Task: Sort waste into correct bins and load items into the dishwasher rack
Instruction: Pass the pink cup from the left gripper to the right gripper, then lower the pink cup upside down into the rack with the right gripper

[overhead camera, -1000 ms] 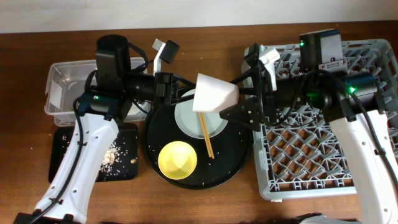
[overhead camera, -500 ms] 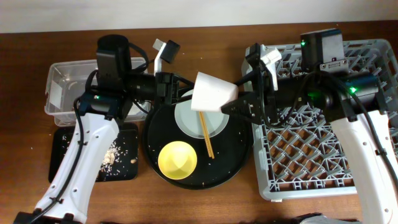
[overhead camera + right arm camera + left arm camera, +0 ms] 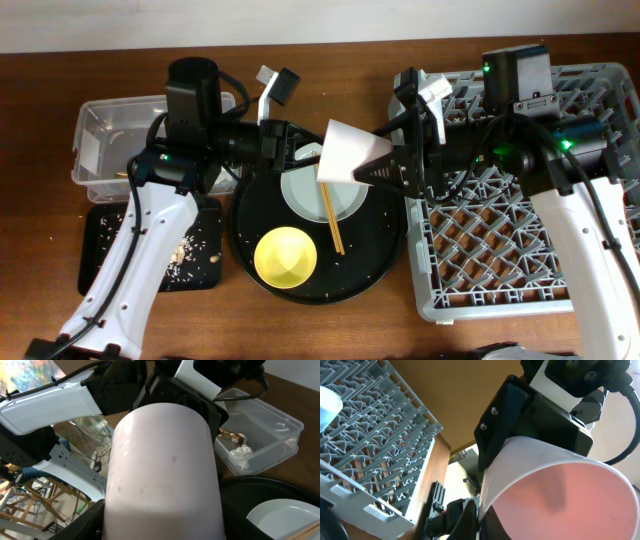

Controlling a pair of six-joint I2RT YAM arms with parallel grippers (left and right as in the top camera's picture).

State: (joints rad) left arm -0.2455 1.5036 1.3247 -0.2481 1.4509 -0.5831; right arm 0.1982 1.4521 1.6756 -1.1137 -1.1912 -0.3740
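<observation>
The grey rack [image 3: 500, 250] is the largest thing. Left of it lies the round black tray [image 3: 385, 265]. Above that, nearer the rack, the right claw [image 3: 375, 168] pinches the pink-white cup [image 3: 350, 155]. Whether the left claw [image 3: 295, 150] grips, I cannot tell.

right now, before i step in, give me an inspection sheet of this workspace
surface: brown wooden table
job's things: pink-white cup in midair between both arms; white plate, chopsticks and yellow bowl on the round black tray; light blue cup in the rack; tissue and wrapper in the clear box; scraps on the flat black tray
clutter: nothing seen
grippers: left gripper, fingers at the cup's rim; right gripper, fingers flank the cup, grip unclear
cables: black cables loop along both arms
surroundings: pale wall behind the table
</observation>
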